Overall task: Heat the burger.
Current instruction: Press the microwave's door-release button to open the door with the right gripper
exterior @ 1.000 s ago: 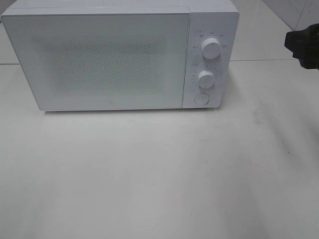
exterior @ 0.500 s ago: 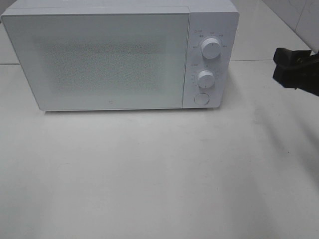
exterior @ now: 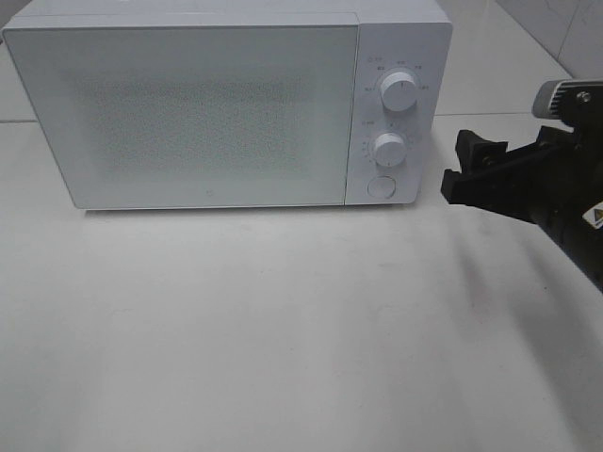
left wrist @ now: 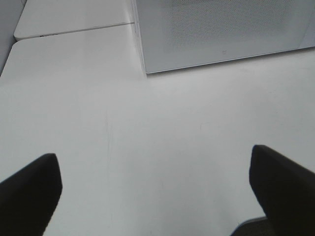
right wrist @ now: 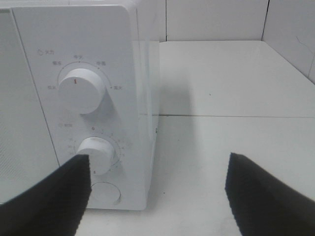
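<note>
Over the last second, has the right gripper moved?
Yes. The right gripper has come in from the right edge, leftward and lower, closing on the control side of the microwave, which has not shifted.

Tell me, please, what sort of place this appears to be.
Probably a mock kitchen counter in a robot lab: a closed white microwave with two dials stands on a pale table, light wall tiles rise behind it, and the right gripper hangs beside its controls, jaws open.

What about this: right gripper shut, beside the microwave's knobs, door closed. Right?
No: the right gripper is open, fingers wide apart, per the right wrist view. It is beside the microwave's knobs, door closed.
</note>
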Controlling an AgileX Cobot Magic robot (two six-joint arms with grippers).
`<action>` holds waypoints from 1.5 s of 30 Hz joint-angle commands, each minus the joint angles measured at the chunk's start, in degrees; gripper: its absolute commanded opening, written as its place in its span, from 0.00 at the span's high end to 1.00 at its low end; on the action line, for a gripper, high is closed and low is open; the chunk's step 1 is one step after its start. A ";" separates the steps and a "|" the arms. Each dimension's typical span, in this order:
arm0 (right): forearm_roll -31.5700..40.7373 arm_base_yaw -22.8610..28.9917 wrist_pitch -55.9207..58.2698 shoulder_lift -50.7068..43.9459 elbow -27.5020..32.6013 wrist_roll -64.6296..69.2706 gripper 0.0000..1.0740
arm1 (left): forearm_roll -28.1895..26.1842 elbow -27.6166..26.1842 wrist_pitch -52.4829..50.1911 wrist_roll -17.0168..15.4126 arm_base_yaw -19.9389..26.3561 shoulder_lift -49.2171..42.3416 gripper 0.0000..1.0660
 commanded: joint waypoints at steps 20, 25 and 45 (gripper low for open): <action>13.35 15.30 -4.47 12.38 -5.96 -2.81 0.30 | -0.17 0.17 -0.17 -0.23 0.00 -1.09 0.09; 13.35 15.30 -4.13 12.38 -5.96 -1.32 0.30 | -0.17 0.17 -0.17 -0.23 0.00 -1.09 0.09; 13.35 15.30 -1.72 12.38 -5.90 55.63 0.53 | -0.17 0.17 -0.17 -0.23 0.00 -1.09 0.09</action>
